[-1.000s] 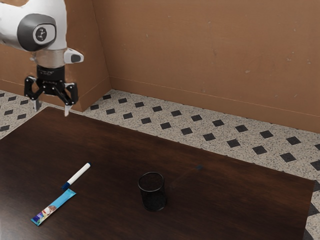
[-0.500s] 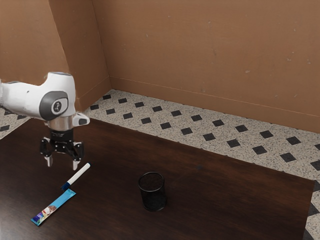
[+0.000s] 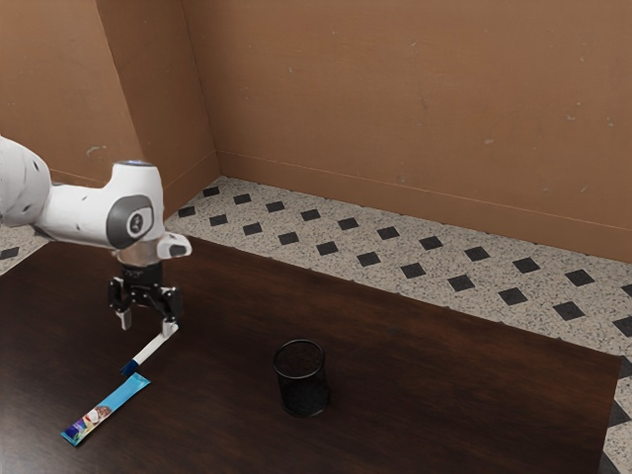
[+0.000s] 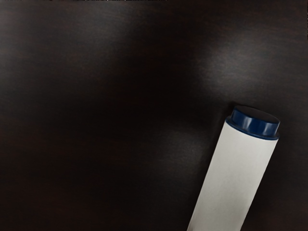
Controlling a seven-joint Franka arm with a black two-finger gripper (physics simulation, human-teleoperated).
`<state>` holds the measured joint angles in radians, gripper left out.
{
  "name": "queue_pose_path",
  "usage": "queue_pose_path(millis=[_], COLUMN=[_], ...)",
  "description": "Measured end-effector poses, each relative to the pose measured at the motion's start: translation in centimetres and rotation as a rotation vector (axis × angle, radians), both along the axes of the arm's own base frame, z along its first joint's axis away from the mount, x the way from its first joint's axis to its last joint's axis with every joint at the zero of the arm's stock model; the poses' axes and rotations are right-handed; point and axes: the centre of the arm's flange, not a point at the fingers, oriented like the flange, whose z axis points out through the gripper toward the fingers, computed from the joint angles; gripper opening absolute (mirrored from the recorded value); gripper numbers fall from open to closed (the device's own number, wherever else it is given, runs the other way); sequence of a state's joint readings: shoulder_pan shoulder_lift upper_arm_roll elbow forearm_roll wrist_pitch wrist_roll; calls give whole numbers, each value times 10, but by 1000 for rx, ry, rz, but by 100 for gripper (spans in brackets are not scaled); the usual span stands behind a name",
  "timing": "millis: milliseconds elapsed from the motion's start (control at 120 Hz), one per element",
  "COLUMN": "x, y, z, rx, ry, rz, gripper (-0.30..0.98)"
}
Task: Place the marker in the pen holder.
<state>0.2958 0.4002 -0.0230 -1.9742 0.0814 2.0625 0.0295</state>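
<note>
Across the ext. view's lower part runs the dark table [image 3: 474,395]; my white arm [image 3: 84,212] reaches over it from the ext. view's left. My pincer [image 3: 147,325] is released, fingers apart w/ nothing gripped, low near the marker's plain end. The black pen holder [image 3: 302,381] stands upright, well apart from the marker. Next in size, the light-blue packet [image 3: 106,409] lies flat, just beside the marker's dark-capped end. The marker [image 3: 153,348] itself lies on the table, its blue end plug [image 4: 255,123] facing away from the packet.

Step in hand, I judge: line up for the pick. Barrel looks off-centre, so I should shift toward its middle, turn so the fingers close across it, then go straight down w/ one each side, asap but gently. Closing on the tip alone could roll or tilt it; too near the cap, I might catch the packet.
</note>
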Motion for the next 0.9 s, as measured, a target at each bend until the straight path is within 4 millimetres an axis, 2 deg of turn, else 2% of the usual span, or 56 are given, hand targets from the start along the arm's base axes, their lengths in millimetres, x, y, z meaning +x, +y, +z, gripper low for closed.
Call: queue_pose_path(millis=[167, 425, 675, 775, 900], x=[11, 14, 15, 15, 15], y=[0, -11, -17, -17, -17], z=[-10, -11, -6, -6, -6], rx=[-29, -58, -66, -69, -69], ry=[20, 28, 23, 24, 25], rz=[-48, -118, -165, -176, -187], gripper=[69, 68, 16, 5, -3])
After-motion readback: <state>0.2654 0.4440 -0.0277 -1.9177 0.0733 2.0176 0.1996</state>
